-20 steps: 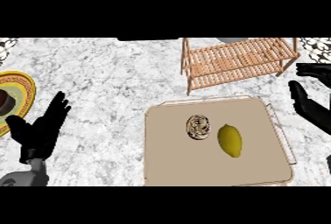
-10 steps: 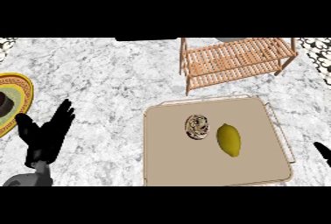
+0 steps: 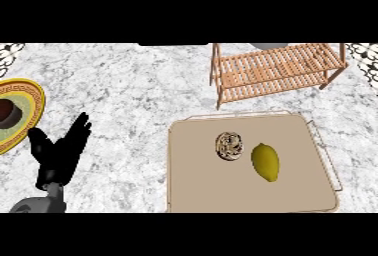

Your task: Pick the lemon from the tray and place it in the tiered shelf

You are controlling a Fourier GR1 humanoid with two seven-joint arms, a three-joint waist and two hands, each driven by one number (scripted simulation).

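Note:
The yellow lemon (image 3: 266, 161) lies on the beige tray (image 3: 199, 192), right of its middle. The wooden tiered shelf (image 3: 277, 72) stands on the counter behind the tray, at the upper right. My left hand (image 3: 59, 155) rests open at the lower left, fingers up, well to the left of the tray. My right hand shows nowhere in the head view.
A round patterned pastry (image 3: 230, 146) sits on the tray just left of the lemon. A yellow plate (image 3: 26, 107) with a dark brown item (image 3: 6, 112) is at the left edge. The counter is white marble.
My right hand, at the right edge a second ago, has dropped out of view. The left hand has shifted slightly to the right. Lemon and tray have not moved.

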